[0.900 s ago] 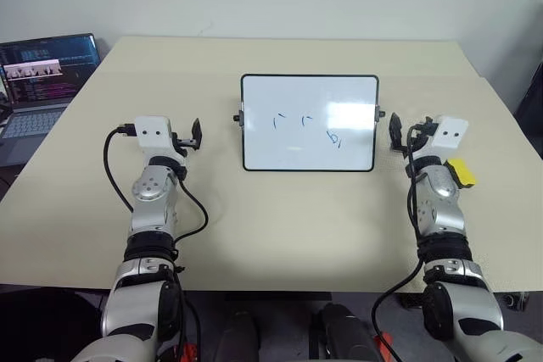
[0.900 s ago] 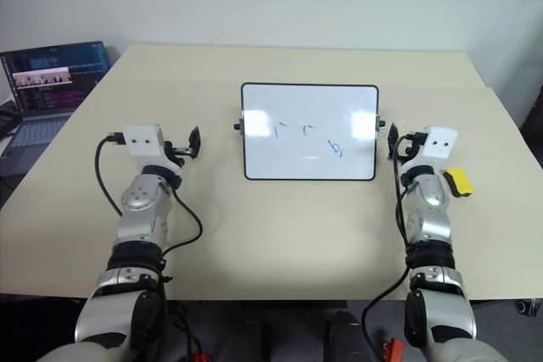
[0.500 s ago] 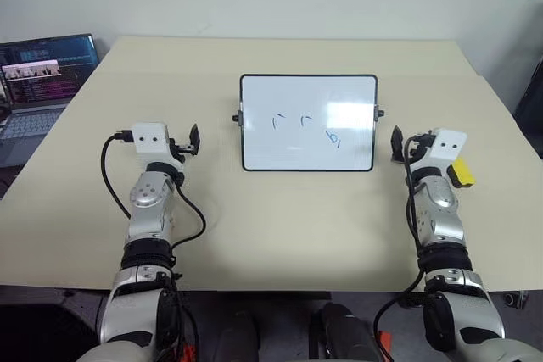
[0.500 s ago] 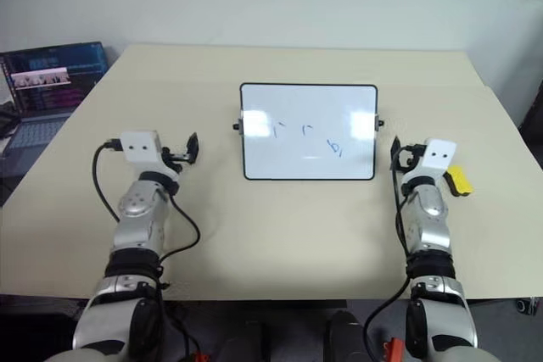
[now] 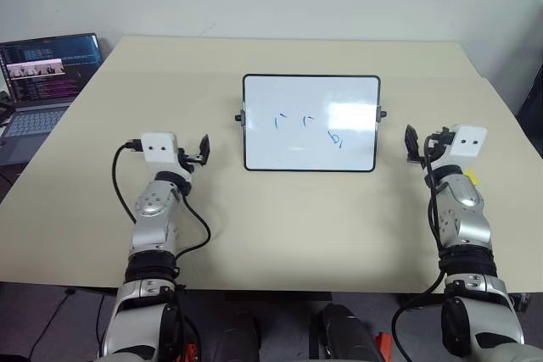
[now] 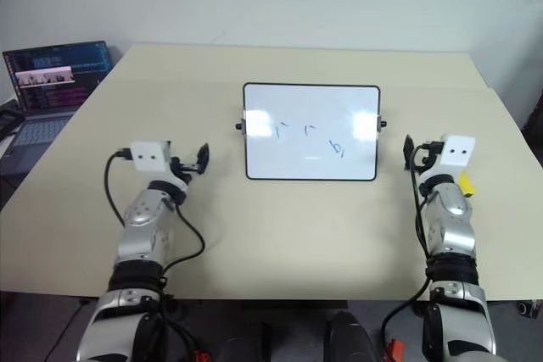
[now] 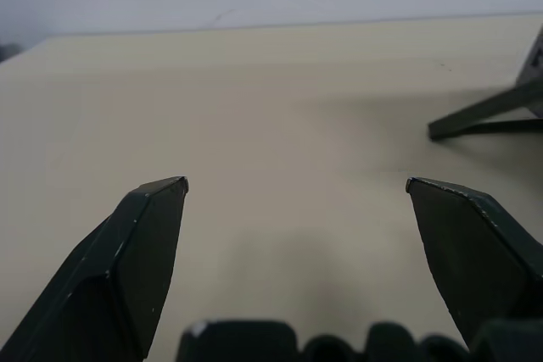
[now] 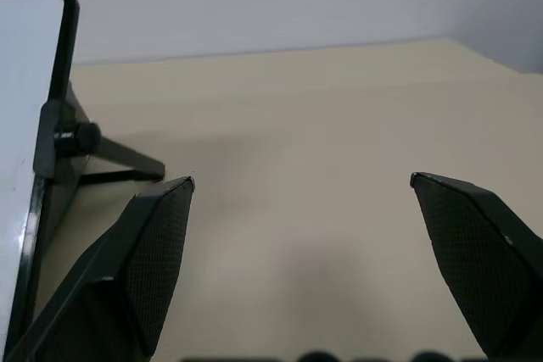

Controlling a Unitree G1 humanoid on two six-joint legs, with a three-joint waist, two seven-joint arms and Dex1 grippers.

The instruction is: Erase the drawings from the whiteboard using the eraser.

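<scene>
- We see the whiteboard (image 5: 310,123) propped upright mid-table (image 5: 288,226), three small blue drawings (image 5: 307,126) on its face
- Our left gripper (image 7: 297,186) hovers left of the board, jaws spread wide, holding nothing
- Our right gripper (image 8: 302,181) hovers right of the board, jaws wide, empty
- The yellow eraser (image 6: 465,182) lies on the table beside our right wrist, mostly hidden
- A laptop (image 5: 42,74) sits far left

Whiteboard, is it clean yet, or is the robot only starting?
Only starting. Nothing is wiped: the drawings are on the whiteboard. Nothing is in hand: the left gripper and right gripper are open and empty. The eraser lies by the right arm. Left: grab it, then wipe.
</scene>
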